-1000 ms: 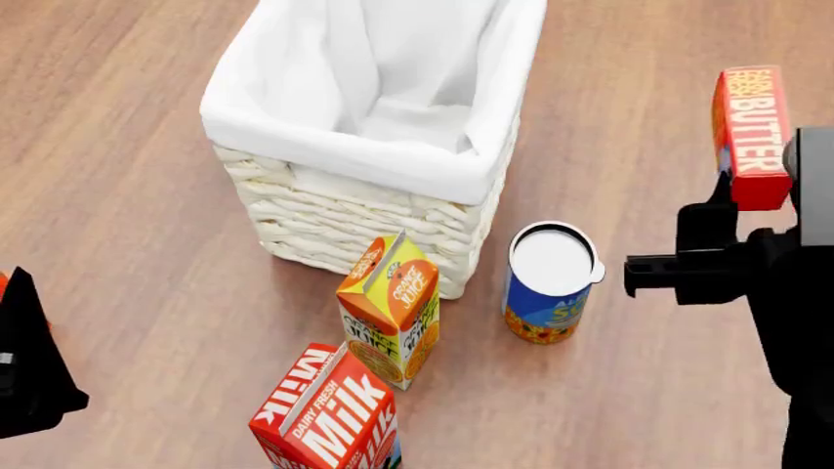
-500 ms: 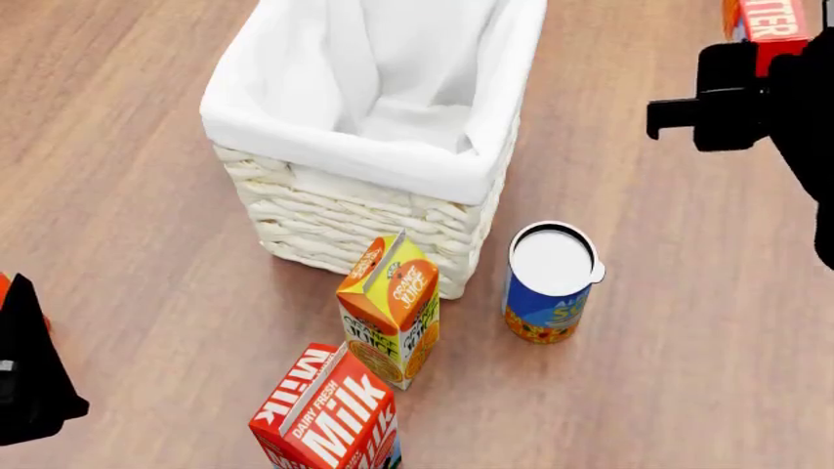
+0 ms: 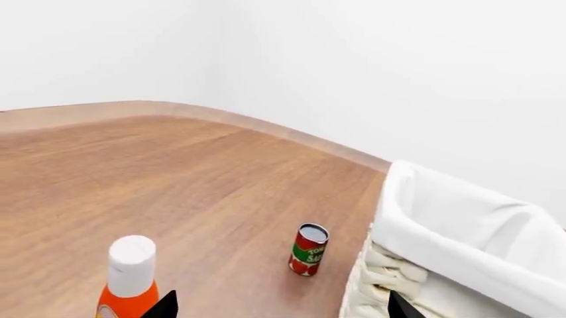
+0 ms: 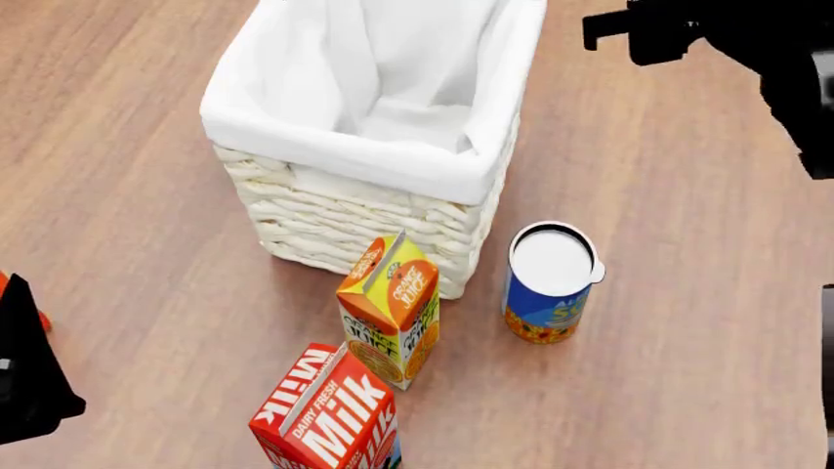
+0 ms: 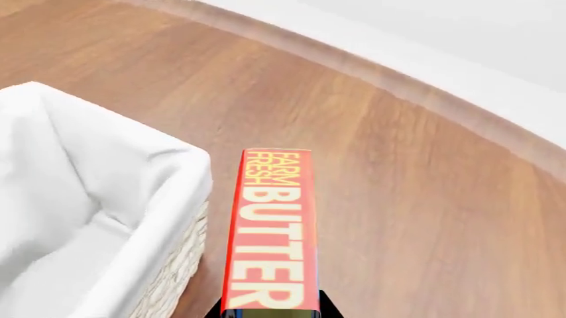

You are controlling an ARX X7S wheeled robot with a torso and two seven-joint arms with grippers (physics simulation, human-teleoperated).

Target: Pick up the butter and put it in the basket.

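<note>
Butter (image 5: 270, 232) shows only in the right wrist view: a slim red box, lettering up, running lengthwise away from the camera. Its near end sits between the right gripper (image 5: 270, 311)'s dark tips at the frame's edge, so the claw looks clamped on that end. The box hangs in the air just beside the basket (image 5: 181, 199)'s rim, outside the corner and not yet over the opening.

By its look it is a light, stiff carton with smooth printed faces. Held by one end, with most of its length sticking out, it could pivot or slip if jolted. A hold across the two broad faces nearer the middle would be steadier. It seems sturdy enough to be dropped a short way onto cloth.

In the head view the basket (image 4: 378, 147) stands open, and its white liner is folded over the rim. Nothing shows inside but cloth. The right arm crosses the frame's upper corner beyond the basket's far right side; the butter is out of sight there.

In front of the basket stand an orange juice carton (image 4: 391, 308), a blue can (image 4: 552, 283) with a white lid and a Milk carton (image 4: 332, 410), all closed.

The left gripper (image 3: 274, 308) shows only two dark tips set well apart, holding nothing.
</note>
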